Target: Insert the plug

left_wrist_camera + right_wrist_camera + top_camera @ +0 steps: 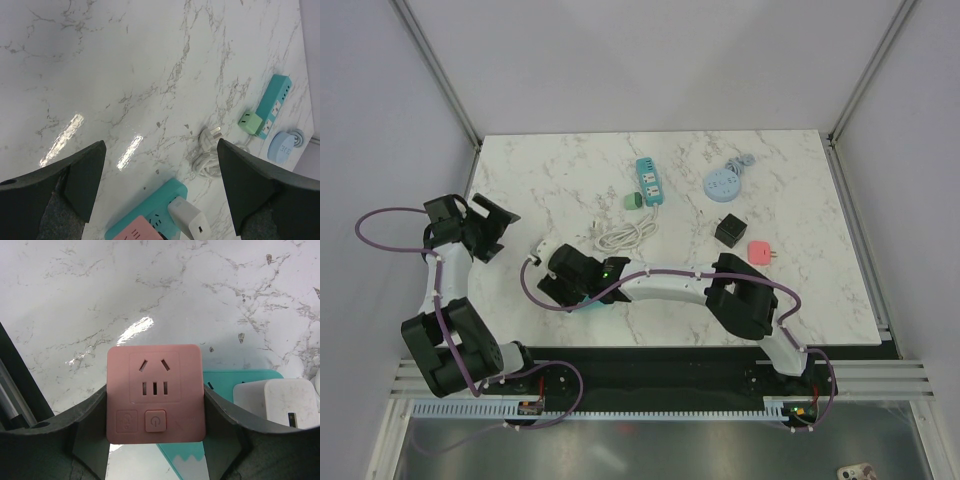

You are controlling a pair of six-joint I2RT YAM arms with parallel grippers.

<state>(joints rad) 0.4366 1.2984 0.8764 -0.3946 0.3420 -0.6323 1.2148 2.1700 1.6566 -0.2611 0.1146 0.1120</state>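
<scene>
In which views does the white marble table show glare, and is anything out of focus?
Left wrist view: two bright glare streaks on the white marble table, and the fingers of the open left gripper look a little soft. Right wrist view: one glare patch above the pink square plastic adapter, which is sharp, held by the right gripper. Top view: even light, no strong glare.

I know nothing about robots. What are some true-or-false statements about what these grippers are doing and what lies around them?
1. The right gripper holds a pink adapter. True.
2. The left gripper holds the white cable. False: it is open and empty, and the white cable lies apart from it.
3. A white charger sits on the near strip under the right gripper. True.
4. The green plug lies against the black cube. False: it sits at the far strip, apart from the black cube.
</scene>
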